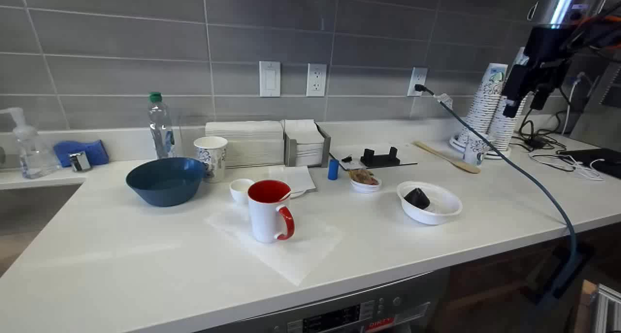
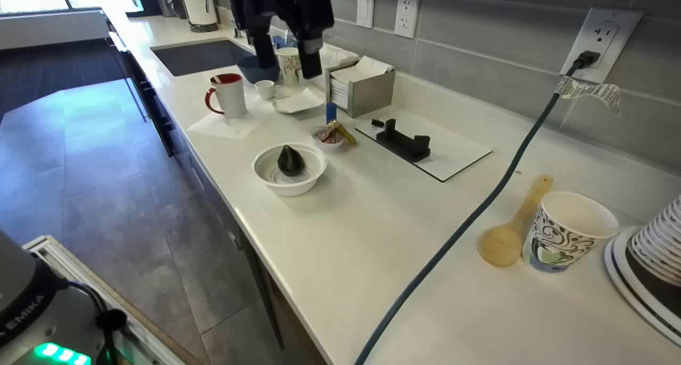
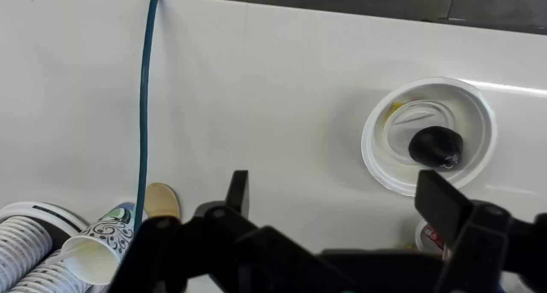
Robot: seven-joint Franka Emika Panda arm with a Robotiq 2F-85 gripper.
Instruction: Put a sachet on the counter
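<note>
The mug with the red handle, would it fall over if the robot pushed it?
The mug might tip if pushed near its top, because it's taller than wide. Pushed low, it may slide with the white paper under it. Its smooth-looking sides could be slippery to squeeze.

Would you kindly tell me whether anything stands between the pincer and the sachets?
Nothing visible does: the sachets lie uncovered in their small bowl, and in the wrist view the blue cord runs left of the open pincer.
</note>
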